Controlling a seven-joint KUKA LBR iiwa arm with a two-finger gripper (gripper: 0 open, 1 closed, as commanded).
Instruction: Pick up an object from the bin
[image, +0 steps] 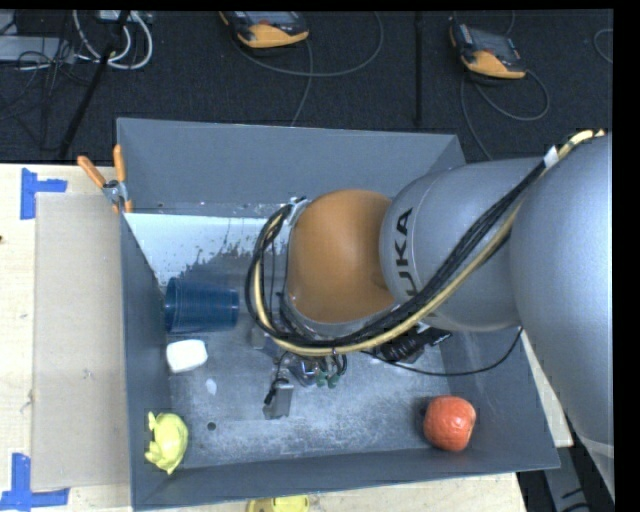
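Small white rounded lump (187, 354), left of middle, a bit left of the claw (279, 398), not touching, claw's state unclear

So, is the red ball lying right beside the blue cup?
No, the red ball lies near the lower right corner of the bin, while the blue cup lies far off at the left.

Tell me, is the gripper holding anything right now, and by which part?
Nothing visible in it. The gripper sits over bare bin floor, apart from the white lump and the blue cup.
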